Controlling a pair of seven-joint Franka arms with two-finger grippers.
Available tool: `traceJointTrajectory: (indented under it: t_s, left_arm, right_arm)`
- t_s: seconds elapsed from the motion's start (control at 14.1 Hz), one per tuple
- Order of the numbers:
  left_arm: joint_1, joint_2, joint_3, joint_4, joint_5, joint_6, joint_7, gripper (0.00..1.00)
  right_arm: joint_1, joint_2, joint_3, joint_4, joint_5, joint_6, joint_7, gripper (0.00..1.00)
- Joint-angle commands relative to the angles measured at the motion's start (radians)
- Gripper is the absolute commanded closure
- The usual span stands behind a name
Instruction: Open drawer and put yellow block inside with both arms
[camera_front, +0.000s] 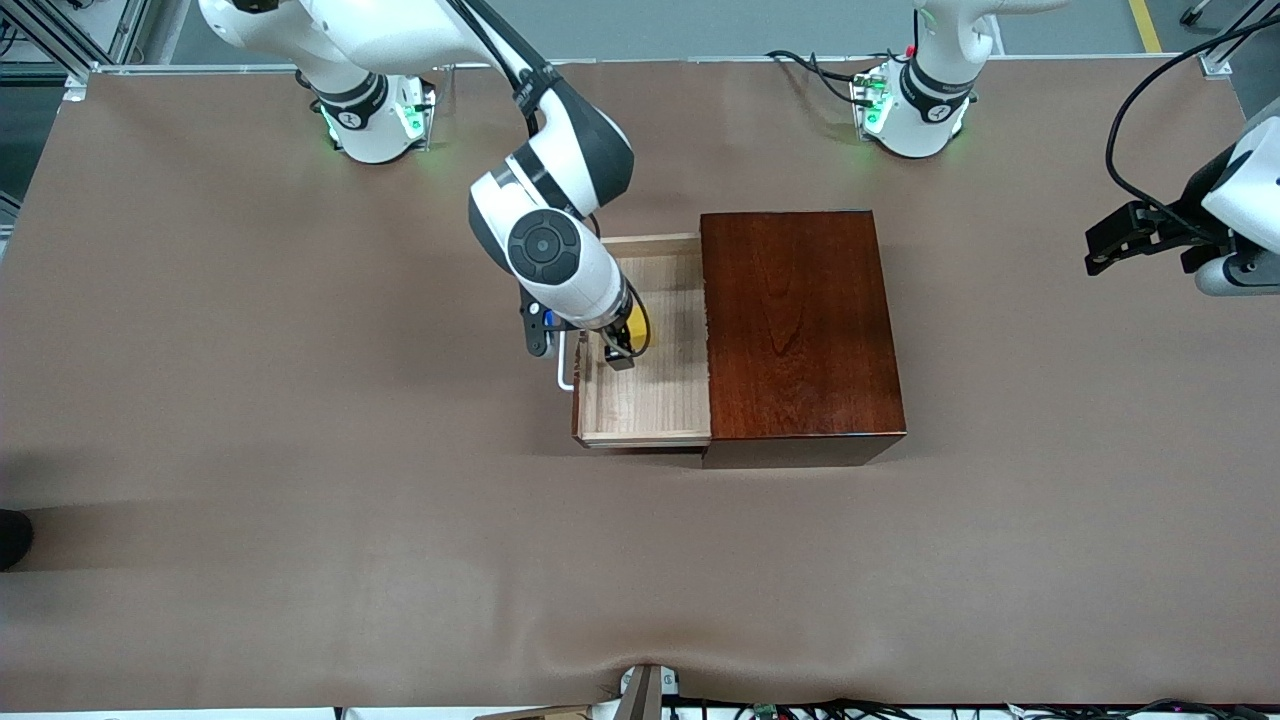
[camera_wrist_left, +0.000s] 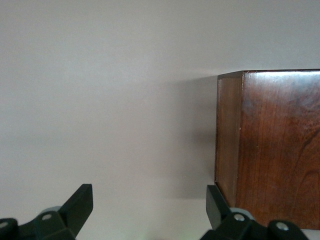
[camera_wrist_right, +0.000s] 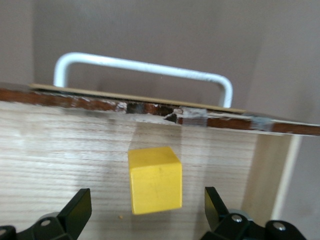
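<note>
The drawer (camera_front: 650, 340) stands pulled out of the wooden box (camera_front: 800, 330), and the yellow block (camera_wrist_right: 154, 179) lies on its floor: placement appears done, only withdrawal left. The right gripper (camera_wrist_right: 145, 210), over the drawer, has its fingers spread, touching nothing. The left gripper (camera_wrist_left: 147, 210) waits beside the box, likewise spread and empty

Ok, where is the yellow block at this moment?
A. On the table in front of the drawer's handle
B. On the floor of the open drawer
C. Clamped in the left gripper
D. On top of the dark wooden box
B: the yellow block sits on the pale wood floor of the open drawer, apart from the open fingers of the right gripper above it.
</note>
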Motion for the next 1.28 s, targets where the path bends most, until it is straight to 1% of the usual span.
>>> traceJointTrajectory:
  t_s: [0.0, 0.07, 0.14, 0.21, 0.28, 0.5, 0.71, 0.92, 1.07, 1.21]
  left_arm:
    - [0.009, 0.006, -0.005, 0.016, -0.009, -0.005, 0.014, 0.00]
    - [0.009, 0.004, -0.005, 0.016, -0.009, -0.005, 0.013, 0.00]
    - [0.009, 0.006, -0.005, 0.016, -0.009, -0.005, 0.014, 0.00]
    - [0.009, 0.004, -0.005, 0.016, -0.009, -0.005, 0.014, 0.00]
    - [0.009, 0.006, -0.004, 0.016, -0.008, -0.005, 0.014, 0.00]
    - [0.009, 0.004, -0.005, 0.016, -0.008, -0.005, 0.016, 0.00]
    - [0.007, 0.001, -0.007, 0.013, -0.009, -0.012, 0.016, 0.00]
    - [0.006, -0.008, -0.012, -0.001, -0.009, -0.034, 0.011, 0.00]
    - [0.009, -0.013, -0.012, -0.001, -0.009, -0.037, 0.014, 0.00]
    - [0.009, -0.013, -0.012, 0.004, -0.009, -0.040, 0.016, 0.00]
  right_arm:
    - [-0.020, -0.012, 0.004, 0.101, -0.137, -0.130, -0.096, 0.00]
    - [-0.005, -0.030, 0.004, 0.115, -0.229, -0.161, -0.136, 0.00]
    - [-0.006, -0.053, 0.004, 0.118, -0.286, -0.176, -0.147, 0.00]
    - [-0.019, -0.065, 0.002, 0.118, -0.296, -0.178, -0.154, 0.00]
    - [-0.037, -0.084, 0.002, 0.118, -0.302, -0.178, -0.169, 0.00]
    - [-0.103, -0.154, 0.004, 0.118, -0.287, -0.183, -0.360, 0.00]
    - [-0.166, -0.183, 0.002, 0.120, -0.290, -0.287, -0.475, 0.00]
    - [-0.238, -0.251, 0.002, 0.120, -0.270, -0.343, -0.632, 0.00]
    - [-0.298, -0.280, 0.002, 0.120, -0.252, -0.400, -0.727, 0.00]
    - [-0.331, -0.308, 0.002, 0.120, -0.249, -0.440, -0.831, 0.00]
